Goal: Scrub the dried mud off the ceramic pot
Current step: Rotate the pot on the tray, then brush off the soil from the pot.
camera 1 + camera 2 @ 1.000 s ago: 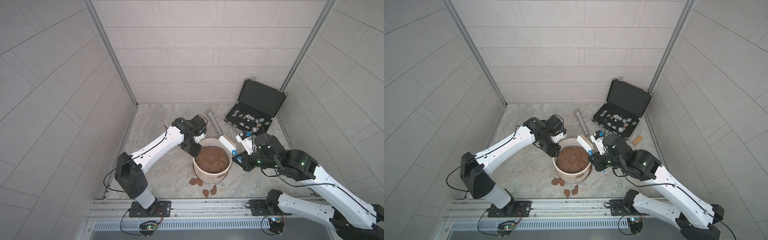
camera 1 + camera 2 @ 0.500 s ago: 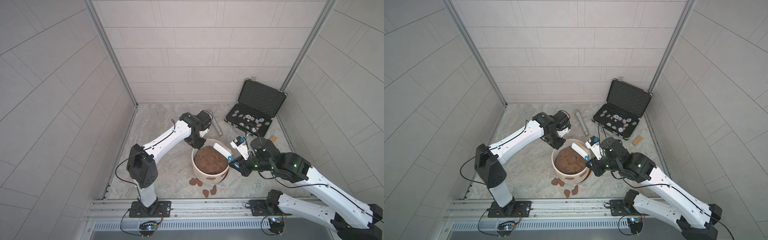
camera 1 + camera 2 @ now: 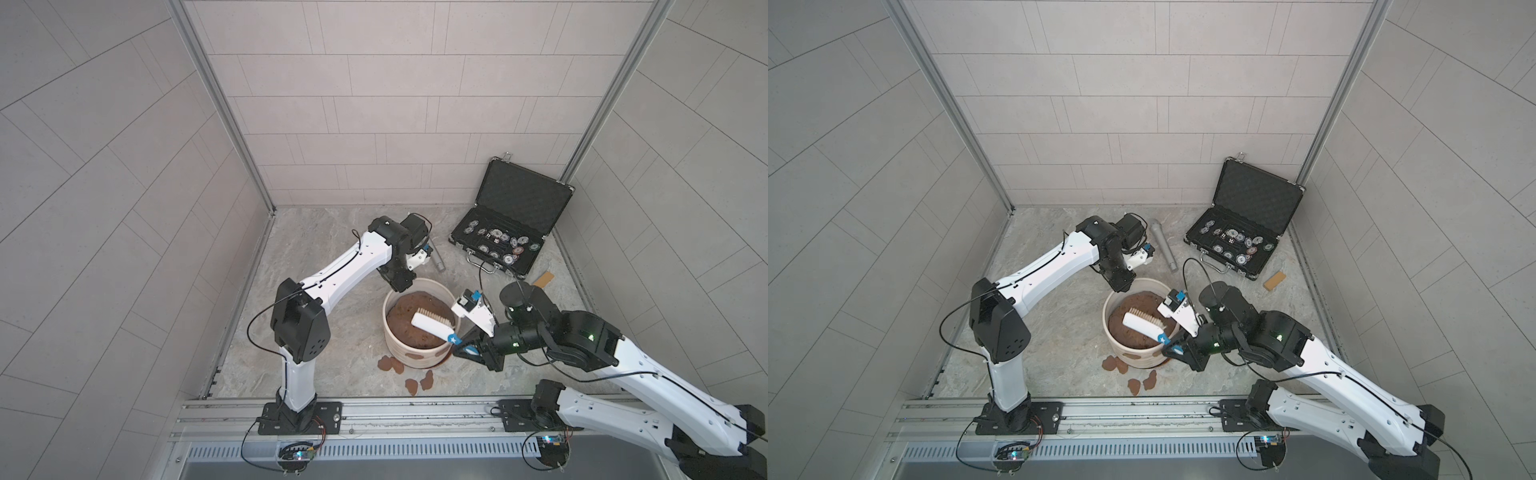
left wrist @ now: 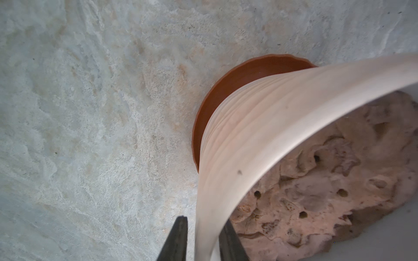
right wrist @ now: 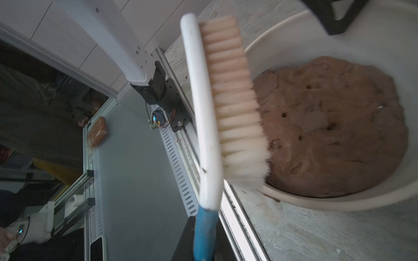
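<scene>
The ceramic pot (image 4: 248, 135) looks matt cream, its wall finely ribbed and its rim smooth. The saucer (image 4: 226, 90) beneath is smooth terracotta brown. The soil (image 5: 328, 124) inside is lumpy and pitted (dull throughout). The brush (image 5: 199, 90) has a glossy white plastic back, pale bristles and a blue handle. The floor (image 4: 90, 113) reads as rough, mottled stone. At the pot's six o'clock in both top views, the dried mud (image 3: 386, 363) (image 3: 1109, 364) lies flat and matt. At two o'clock, the case (image 3: 523, 199) shows black foam lining and metal edging.
</scene>
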You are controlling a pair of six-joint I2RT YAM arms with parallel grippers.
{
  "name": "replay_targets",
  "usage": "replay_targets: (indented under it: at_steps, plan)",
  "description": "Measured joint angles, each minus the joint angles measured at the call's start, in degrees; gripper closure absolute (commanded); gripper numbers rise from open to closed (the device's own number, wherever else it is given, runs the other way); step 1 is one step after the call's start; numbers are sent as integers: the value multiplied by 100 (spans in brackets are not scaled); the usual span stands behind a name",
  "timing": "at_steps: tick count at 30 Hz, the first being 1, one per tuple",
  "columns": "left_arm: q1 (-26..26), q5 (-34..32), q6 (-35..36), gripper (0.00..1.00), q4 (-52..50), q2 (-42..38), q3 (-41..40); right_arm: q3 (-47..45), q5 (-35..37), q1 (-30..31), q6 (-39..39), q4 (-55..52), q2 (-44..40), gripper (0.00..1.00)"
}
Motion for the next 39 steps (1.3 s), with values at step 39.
replay_targets:
  at_steps: [39]
  plan:
    - [551, 1443, -365, 58, 317, -1261, -1624, -1670, 1222, 1438, 848, 1532, 435, 100]
